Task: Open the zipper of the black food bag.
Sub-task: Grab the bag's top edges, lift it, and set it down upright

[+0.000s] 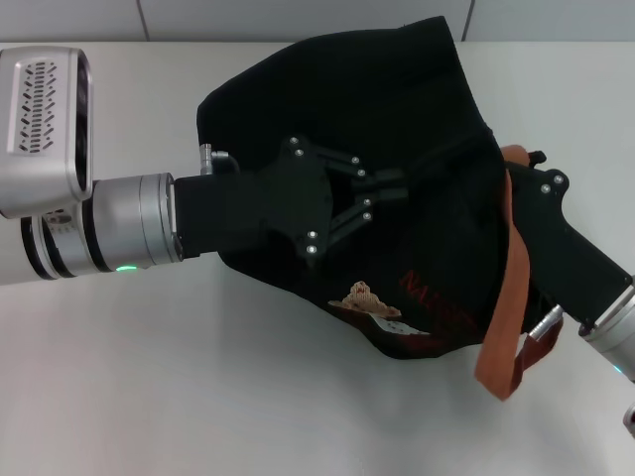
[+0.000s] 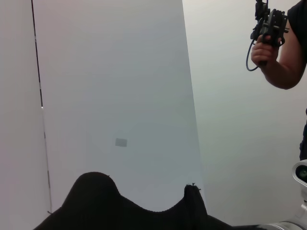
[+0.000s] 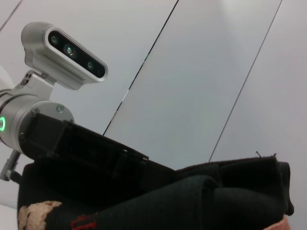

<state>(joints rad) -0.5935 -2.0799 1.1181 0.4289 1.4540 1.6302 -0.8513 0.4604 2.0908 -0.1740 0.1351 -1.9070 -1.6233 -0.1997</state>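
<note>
The black food bag (image 1: 417, 109) lies slumped on the white table (image 1: 198, 397), its bear picture (image 1: 369, 297) and reddish lettering facing the front. My left gripper (image 1: 395, 187) reaches in from the left over the bag. Its fingers are drawn together on the top fabric, where a taut ridge runs off to the right. That ridge looks like the zipper line (image 1: 451, 154), and the metal pull is hidden. My right gripper sits at the bag's right side with its black body (image 1: 548, 230) showing, fingers hidden behind fabric and an orange-brown strap (image 1: 508, 307). Bag fabric (image 3: 201, 196) fills the right wrist view's lower part.
A person's hand holding a controller (image 2: 267, 29) shows in the left wrist view against pale wall panels. The left arm's wrist camera (image 3: 64, 53) appears in the right wrist view. A wall edge (image 1: 298, 20) runs behind the table.
</note>
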